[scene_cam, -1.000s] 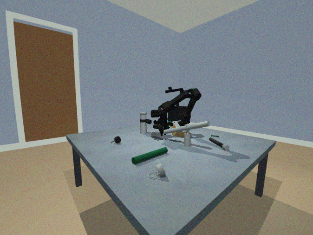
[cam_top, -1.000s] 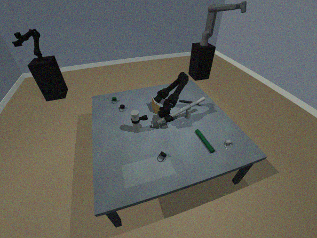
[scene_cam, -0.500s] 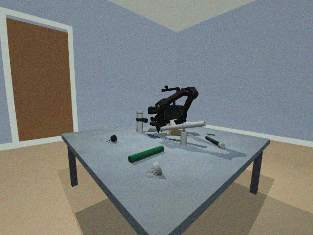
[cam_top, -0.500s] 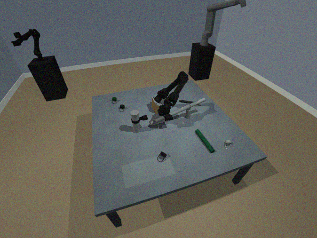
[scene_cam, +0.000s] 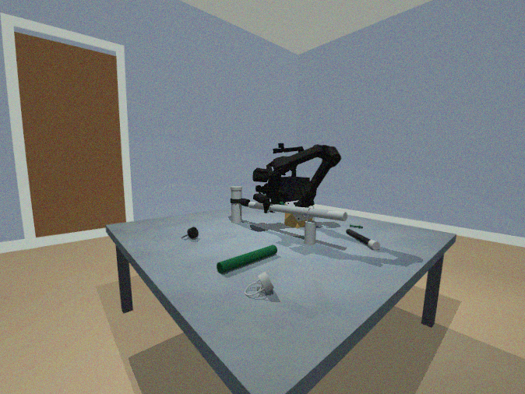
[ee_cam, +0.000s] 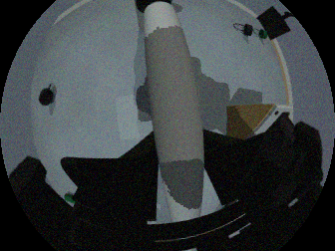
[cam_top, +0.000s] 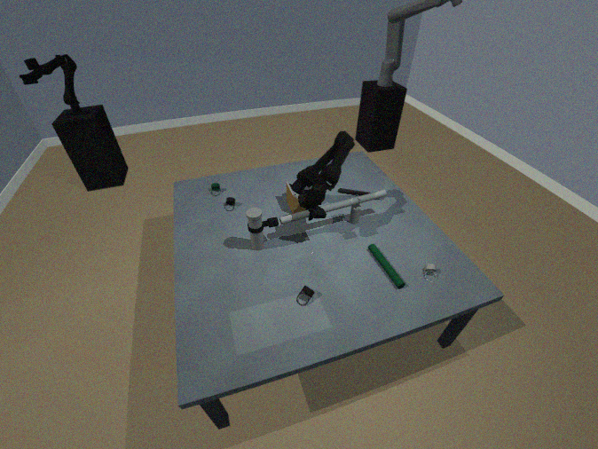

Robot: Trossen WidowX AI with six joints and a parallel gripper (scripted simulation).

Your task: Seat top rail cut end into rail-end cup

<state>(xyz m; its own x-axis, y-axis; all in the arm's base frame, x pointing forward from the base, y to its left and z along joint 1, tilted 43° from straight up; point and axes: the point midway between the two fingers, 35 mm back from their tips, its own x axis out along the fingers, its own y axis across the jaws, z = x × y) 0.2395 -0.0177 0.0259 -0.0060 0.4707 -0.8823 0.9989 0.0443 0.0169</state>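
Note:
The white-grey rail (cam_top: 333,208) (scene_cam: 328,212) (ee_cam: 171,90) runs nearly level through the loop cap on the short post (cam_top: 355,216) (scene_cam: 310,233). Its cut end lies in line with the black rail-end cup (cam_top: 271,222) (scene_cam: 244,202) (ee_cam: 143,5), at or just short of the mouth; no insertion shows. The cup hangs on the brace band (cam_top: 255,229) (scene_cam: 234,200), below the cap of the big post (cam_top: 257,240) (scene_cam: 236,214). My gripper (cam_top: 309,213) (scene_cam: 268,206) (ee_cam: 173,132) is shut on the rail, a short way behind its cut end. The far finger is partly hidden.
An orange block (cam_top: 292,199) (scene_cam: 292,220) (ee_cam: 244,120) stands beside the arm. A green rod (cam_top: 386,265) (scene_cam: 247,258), a dark rod (cam_top: 354,192) (scene_cam: 359,237), a white loop cap (cam_top: 428,267) (scene_cam: 266,283) and a black one (cam_top: 306,291) (scene_cam: 192,233) (ee_cam: 47,96) lie on the table.

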